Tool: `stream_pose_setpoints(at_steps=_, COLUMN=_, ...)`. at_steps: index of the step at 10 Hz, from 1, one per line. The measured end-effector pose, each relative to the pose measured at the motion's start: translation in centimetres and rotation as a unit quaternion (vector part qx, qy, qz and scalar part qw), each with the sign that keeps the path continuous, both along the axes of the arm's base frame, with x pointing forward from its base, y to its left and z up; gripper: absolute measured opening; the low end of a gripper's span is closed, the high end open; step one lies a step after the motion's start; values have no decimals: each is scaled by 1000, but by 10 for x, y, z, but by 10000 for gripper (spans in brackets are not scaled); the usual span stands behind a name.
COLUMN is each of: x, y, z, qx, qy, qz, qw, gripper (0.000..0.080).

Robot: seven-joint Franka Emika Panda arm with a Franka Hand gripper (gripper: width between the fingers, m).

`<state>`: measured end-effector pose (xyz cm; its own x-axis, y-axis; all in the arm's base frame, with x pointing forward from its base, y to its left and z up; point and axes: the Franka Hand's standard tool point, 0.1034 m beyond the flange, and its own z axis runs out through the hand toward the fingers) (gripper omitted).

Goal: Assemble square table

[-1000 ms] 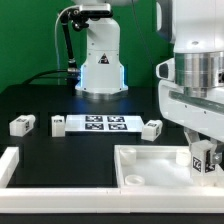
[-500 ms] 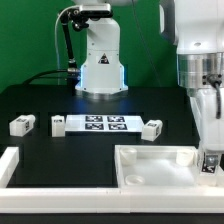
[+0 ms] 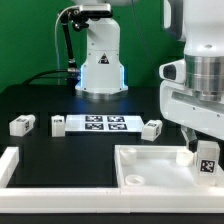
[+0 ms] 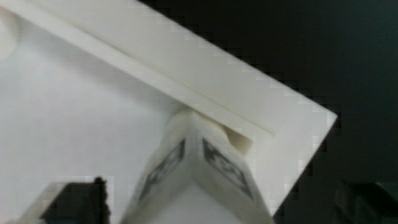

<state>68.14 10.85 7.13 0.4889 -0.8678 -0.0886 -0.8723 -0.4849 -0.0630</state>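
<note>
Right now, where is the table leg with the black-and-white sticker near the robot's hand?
On the exterior view's right, the leg stands upright between the open gripper fingers, at the near right corner of the square tabletop.

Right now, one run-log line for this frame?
tool: open around leg block | leg block: upright at tabletop corner, exterior view's right | loose leg blocks: three on table
</note>
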Motion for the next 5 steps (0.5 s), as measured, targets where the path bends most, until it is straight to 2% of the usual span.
stream_pose_setpoints(at_steps=3, x=0, y=-2, z=0, qx=-3, qy=-11, qz=110, qw=994, gripper=649)
stream_pose_setpoints(at_steps=4, x=2, y=-7, z=2, qx=-16, qy=-21, qz=219, qw=975, gripper=649)
stream_pose_setpoints(at_steps=5, x=9, y=-13, z=7, qx=-37, qy=-35, qz=348, qw=936, gripper=649)
